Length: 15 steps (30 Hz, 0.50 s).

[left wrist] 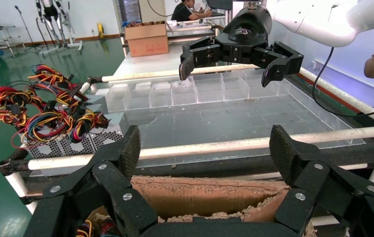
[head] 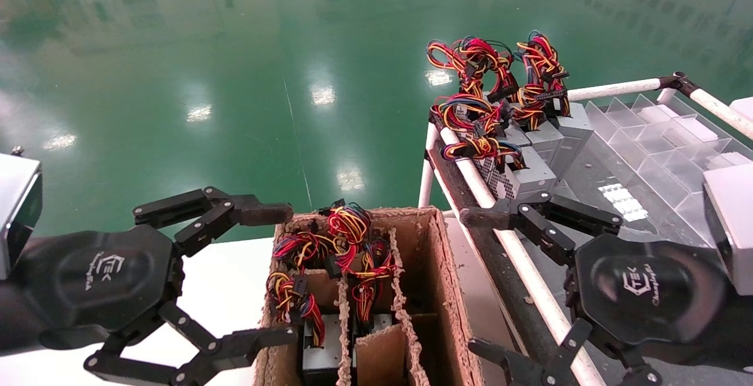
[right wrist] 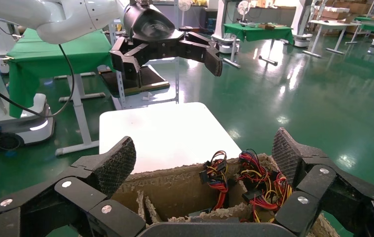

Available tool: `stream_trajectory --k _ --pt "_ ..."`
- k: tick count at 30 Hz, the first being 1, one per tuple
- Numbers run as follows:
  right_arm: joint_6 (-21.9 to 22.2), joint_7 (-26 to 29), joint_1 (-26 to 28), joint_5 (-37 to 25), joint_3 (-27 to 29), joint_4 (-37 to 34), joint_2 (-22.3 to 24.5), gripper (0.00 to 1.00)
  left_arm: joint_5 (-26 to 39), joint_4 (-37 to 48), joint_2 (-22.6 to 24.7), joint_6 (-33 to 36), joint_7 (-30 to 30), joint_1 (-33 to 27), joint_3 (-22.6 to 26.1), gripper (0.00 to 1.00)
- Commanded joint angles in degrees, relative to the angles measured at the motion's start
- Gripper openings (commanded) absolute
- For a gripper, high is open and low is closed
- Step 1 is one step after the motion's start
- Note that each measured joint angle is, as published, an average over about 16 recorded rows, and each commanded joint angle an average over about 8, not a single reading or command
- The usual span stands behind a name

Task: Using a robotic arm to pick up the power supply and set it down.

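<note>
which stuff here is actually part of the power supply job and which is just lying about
Part of the job:
- grey metal power supplies with coloured wire bundles, in the brown cardboard box
- same grey units already on the white-railed rack
- left hand, open beside the box
- right hand, open over the rack rail

Just lying about:
- clear plastic divider tray
- white table

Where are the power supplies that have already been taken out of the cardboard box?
In the head view, the power supplies stand in a cluster at the far left corner of the clear tray on the robot's right, just beyond the open right gripper.
</note>
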Motion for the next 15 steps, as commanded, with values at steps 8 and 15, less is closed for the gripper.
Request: stream_trajectory --k 8,15 --pt "0.0 0.0 0.0 0.0 0.0 0.0 0.0 1.0 0.0 0.0 0.0 0.0 0.0 0.0 0.0 0.0" --pt "0.0 0.0 0.0 0.0 0.0 0.0 0.0 1.0 0.0 0.0 0.0 0.0 0.0 0.0 0.0 0.0"
